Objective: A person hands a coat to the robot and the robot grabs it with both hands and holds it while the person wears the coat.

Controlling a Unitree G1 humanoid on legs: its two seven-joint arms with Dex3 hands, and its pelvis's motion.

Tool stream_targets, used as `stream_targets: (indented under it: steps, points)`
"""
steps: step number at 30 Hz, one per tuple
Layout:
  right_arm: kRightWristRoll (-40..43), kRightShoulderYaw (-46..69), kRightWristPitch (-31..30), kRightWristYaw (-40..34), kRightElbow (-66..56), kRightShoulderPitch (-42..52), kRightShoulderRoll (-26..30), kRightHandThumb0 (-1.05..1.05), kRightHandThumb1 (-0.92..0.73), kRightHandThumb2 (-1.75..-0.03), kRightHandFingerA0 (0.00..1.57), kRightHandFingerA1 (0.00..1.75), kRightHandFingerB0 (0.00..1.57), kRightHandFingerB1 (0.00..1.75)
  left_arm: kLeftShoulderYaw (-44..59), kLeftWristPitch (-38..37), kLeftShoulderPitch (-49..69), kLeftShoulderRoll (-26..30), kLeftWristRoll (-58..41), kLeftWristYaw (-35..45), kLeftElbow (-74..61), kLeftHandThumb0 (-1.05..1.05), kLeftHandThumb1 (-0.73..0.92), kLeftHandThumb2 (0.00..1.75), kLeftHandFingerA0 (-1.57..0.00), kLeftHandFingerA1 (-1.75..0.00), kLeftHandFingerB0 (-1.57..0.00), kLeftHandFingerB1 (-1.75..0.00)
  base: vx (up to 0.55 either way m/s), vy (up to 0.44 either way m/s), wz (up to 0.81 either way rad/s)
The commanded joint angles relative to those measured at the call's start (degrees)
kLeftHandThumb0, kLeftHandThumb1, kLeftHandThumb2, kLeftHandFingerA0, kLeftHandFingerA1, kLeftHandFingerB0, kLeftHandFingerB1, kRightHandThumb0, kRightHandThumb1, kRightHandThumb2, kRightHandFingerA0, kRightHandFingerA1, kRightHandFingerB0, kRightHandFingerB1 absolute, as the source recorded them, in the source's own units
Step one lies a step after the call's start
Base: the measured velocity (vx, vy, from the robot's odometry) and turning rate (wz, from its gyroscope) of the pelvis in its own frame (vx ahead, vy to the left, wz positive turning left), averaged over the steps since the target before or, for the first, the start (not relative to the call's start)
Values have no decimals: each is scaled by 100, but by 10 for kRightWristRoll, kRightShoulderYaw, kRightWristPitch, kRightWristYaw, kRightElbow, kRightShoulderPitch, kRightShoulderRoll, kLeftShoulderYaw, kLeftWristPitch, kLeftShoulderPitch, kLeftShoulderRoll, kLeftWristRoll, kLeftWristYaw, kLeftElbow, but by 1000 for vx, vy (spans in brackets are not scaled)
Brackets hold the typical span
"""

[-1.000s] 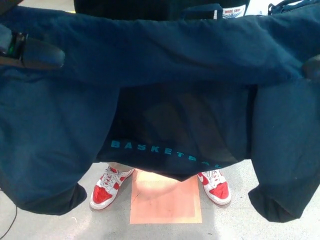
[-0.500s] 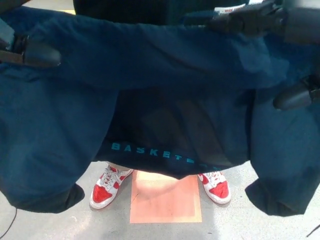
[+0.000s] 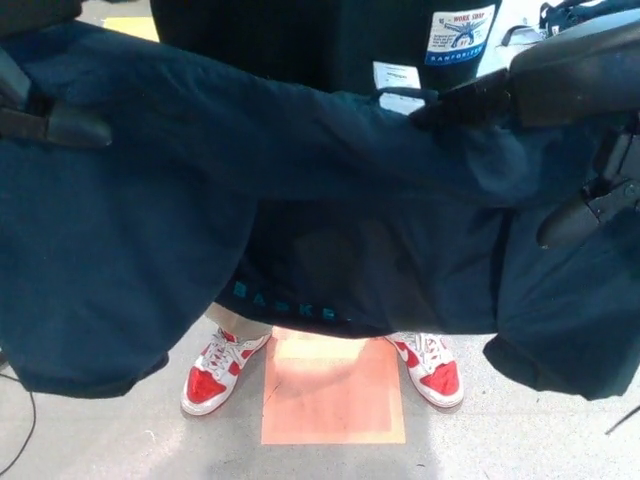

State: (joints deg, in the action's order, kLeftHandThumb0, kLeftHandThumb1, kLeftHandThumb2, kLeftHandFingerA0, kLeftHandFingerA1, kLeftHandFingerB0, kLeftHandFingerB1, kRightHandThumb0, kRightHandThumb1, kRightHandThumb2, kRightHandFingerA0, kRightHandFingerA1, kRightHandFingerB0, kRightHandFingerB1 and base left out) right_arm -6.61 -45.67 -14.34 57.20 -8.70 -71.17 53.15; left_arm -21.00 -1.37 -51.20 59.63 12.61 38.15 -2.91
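Dark navy coat (image 3: 300,150) stretched wide across my view, collar edge running from upper left to right, both side panels hanging down low on either side. It fills most of the frame.

My left hand (image 3: 45,115) sits at the far left edge, one black finger (image 3: 75,127) lying flat over the fabric, the cloth bunched beneath it. The rest of that hand is cut off by the picture edge, but the finger presses onto the coat, so I read it as clamped on the cloth.

My right hand (image 3: 590,150) comes in from the upper right. One thick finger (image 3: 480,100) reaches left along the top edge of the coat; another (image 3: 575,220) hangs lower against the fabric. Cloth lies between them, the fingers spread wide.

White garment labels (image 3: 462,35) show near the top, inside the neck area, with a smaller tag (image 3: 397,75) just below.

Behind the coat stands a person: beige trousers partly hidden, red and white sneakers (image 3: 215,372) planted on grey floor (image 3: 100,440), either side of an orange square (image 3: 333,390) marked there. A thin black cable (image 3: 22,430) crosses the lower left corner.
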Motion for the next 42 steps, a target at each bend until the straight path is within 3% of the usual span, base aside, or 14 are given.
stream_targets:
  steps: [1,2,7,10,12,13,17,18,22,34,35,36,41,42]
  points:
    - [-98,-60,-101,180,55,-25,-2,-88,-49,-90,17,47,0,0,-42,135,-20,-2,29,174,26,-90,52,90,0,-10,0,0,0,0,0]
    - [-115,-57,-95,171,48,-26,6,-95,-65,-61,37,43,0,1,-42,136,-15,1,28,178,21,-89,51,91,0,-10,0,0,0,0,0]
    - [-190,-48,-67,132,36,-30,20,-102,-66,-63,46,47,0,1,-42,131,-7,7,40,190,10,-90,52,93,0,-11,0,-1,0,0,0]
    - [-211,2,-44,37,28,-11,30,-90,-59,-101,0,27,0,5,-40,131,6,11,48,190,-3,-90,52,93,0,-12,0,-3,0,0,0]
    - [-193,59,-36,-38,24,14,27,-91,-74,-63,4,27,0,0,-37,133,12,10,50,191,-8,-91,53,93,0,-11,0,-2,0,0,0]
    - [-179,94,-38,-73,24,27,20,-94,-62,-99,15,24,0,0,-34,132,15,9,50,192,-9,-93,55,93,0,-11,0,0,0,0,0]
    - [-196,146,-27,-101,30,31,7,-98,-66,-103,9,26,0,0,-29,136,21,6,57,193,-11,-92,54,93,0,-10,0,-1,0,0,0]
    - [-197,164,-26,-111,31,35,0,-90,-75,-62,9,28,0,0,-26,140,24,6,58,195,-14,-92,54,93,0,-9,0,-1,0,0,0]
    - [-201,212,-31,-140,39,46,-23,-94,-62,-99,11,22,0,0,-16,146,31,1,57,199,-23,-93,55,93,0,-10,0,0,0,0,0]
    - [-160,254,-46,50,42,65,38,-89,-57,-94,25,48,0,3,-1,147,41,-23,74,214,-36,-93,55,93,0,-9,0,-1,0,0,0]
    - [-146,257,-58,73,43,71,45,-88,-68,-61,42,39,0,5,-1,150,42,-25,78,213,-38,-91,54,92,0,-10,0,-2,0,0,0]
    - [-138,258,-50,83,45,82,53,-94,-57,-94,49,53,0,0,-1,150,41,-27,79,213,-38,-91,54,92,0,-11,0,-2,0,0,0]
    - [-123,243,-32,133,43,114,70,-91,-68,-61,56,43,0,8,8,145,46,-27,74,214,-31,-93,56,93,0,-10,0,0,0,0,0]
    - [-125,233,-43,154,38,117,73,-92,-56,-94,51,58,0,0,11,140,49,-28,73,211,-29,-93,56,94,0,-10,0,0,0,0,0]
